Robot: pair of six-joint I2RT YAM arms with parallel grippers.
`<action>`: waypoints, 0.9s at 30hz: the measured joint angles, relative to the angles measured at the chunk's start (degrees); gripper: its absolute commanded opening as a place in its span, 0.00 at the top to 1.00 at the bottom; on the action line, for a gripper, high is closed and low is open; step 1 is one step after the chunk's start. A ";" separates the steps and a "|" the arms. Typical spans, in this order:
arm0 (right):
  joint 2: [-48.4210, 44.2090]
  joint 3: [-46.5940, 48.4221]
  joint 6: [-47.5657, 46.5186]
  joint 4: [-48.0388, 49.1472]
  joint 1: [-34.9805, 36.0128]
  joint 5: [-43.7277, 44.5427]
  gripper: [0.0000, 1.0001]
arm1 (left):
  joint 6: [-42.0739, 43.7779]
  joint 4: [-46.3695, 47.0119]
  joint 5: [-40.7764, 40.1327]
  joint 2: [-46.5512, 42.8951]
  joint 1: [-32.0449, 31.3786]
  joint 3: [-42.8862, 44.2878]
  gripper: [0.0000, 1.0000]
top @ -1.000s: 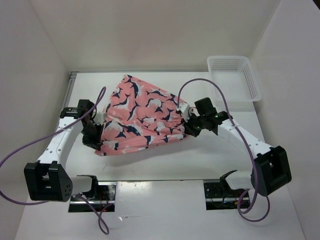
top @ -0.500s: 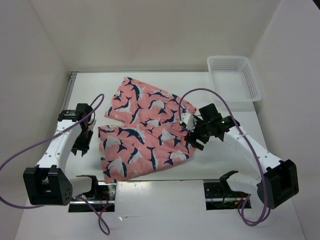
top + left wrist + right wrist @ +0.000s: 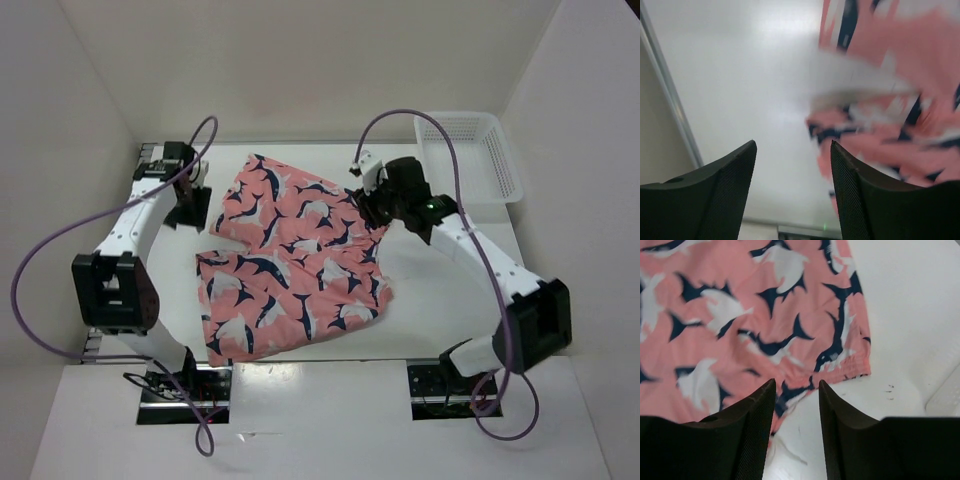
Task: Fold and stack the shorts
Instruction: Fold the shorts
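Note:
The salmon-pink shorts [image 3: 295,262], printed with navy and white fish shapes, lie spread on the white table with one leg reaching toward the near edge. My left gripper [image 3: 190,207] hovers just off their far left corner. In the left wrist view it [image 3: 792,146] is open over bare table, with the shorts [image 3: 890,100] blurred to the right. My right gripper [image 3: 373,207] is at the shorts' far right edge. In the right wrist view it [image 3: 796,384] is open above the hem of the shorts [image 3: 755,315], with nothing held.
A white mesh basket [image 3: 468,155] stands at the far right corner of the table [image 3: 450,290]. A metal rail [image 3: 143,160] runs along the left edge. White walls close in the back and sides. Purple cables loop above both arms.
Both grippers have let go of the shorts, which dropped and now lie flat. Both arms have moved away toward the far side, the left one farthest.

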 measured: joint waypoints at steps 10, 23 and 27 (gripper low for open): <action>17.99 1.38 9.64 12.37 -0.02 10.84 0.66 | -0.04 16.68 7.72 23.54 -4.07 13.31 0.31; 31.34 8.81 15.91 15.28 -0.02 14.21 0.70 | -0.37 24.11 5.42 27.50 -6.14 6.86 0.31; 34.40 10.40 16.46 15.63 -0.02 14.93 0.69 | -0.50 27.12 2.32 22.84 -5.90 -0.61 0.31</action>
